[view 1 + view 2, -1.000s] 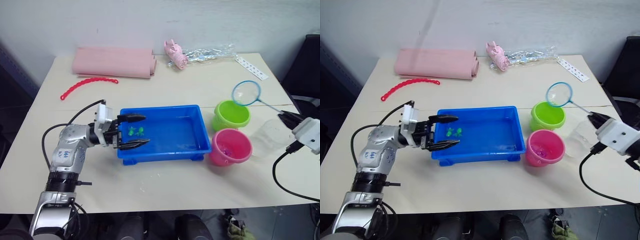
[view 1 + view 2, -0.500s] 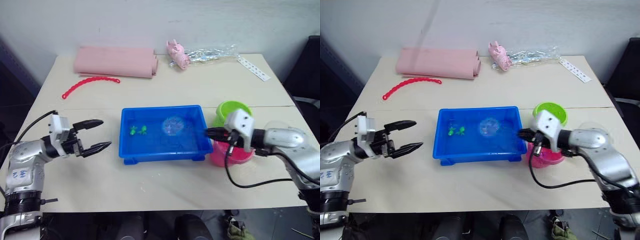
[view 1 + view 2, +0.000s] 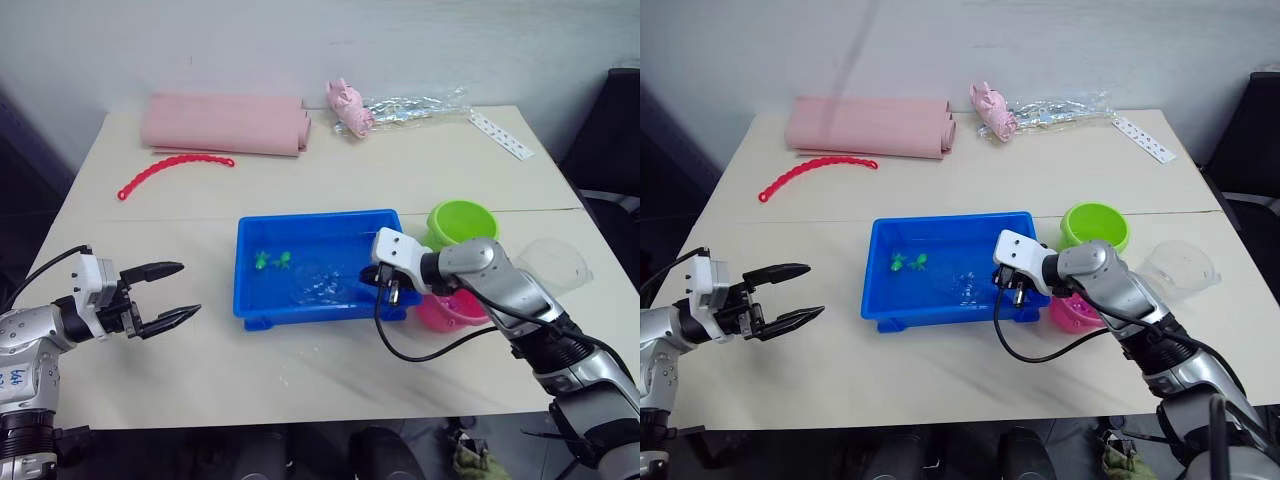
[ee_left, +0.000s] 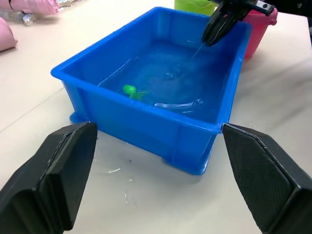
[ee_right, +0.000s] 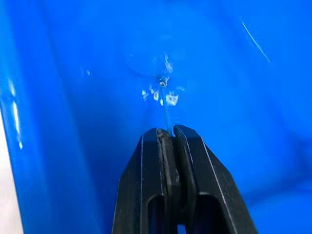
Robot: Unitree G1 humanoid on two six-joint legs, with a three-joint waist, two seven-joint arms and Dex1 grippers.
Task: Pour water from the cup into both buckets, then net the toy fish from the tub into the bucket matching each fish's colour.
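**Over the blue tub: net dipped in the water, left claw idle**

Over the right end of the tub (image 3: 318, 268), right claw (image 3: 385, 287) clamped shut on the thin handle of the net (image 3: 322, 284), fingers (image 5: 168, 161) pressed tight together around it in the right wrist view. Hoop end down in the water near the tub's middle, mesh barely readable under the ripples.

Off the tub's left end, left claw (image 3: 168, 292) spread wide and holding nothing, poised above the bare tabletop (image 3: 300, 380) and aimed at the tub; apart from its wall.

Inside the tub, toward its left half, two small green toy fish (image 3: 271, 262) close together in the water. Fish count beyond that hard to tell.

Just right of the tub, lime green bucket (image 3: 462, 226) farther back and hot pink bucket (image 3: 455, 310) nearer, the pink one partly behind the right forearm. Right of both buckets, clear frosted cup (image 3: 553, 266) on the tabletop, near its right edge.

Along the far edge: folded pink cloth (image 3: 225, 124) at left, red beaded chain (image 3: 172, 170) curved just in front of it, small pink toy (image 3: 350, 108) beside crinkled clear wrapping (image 3: 415, 104), and a white strip (image 3: 500, 135) at the far right corner
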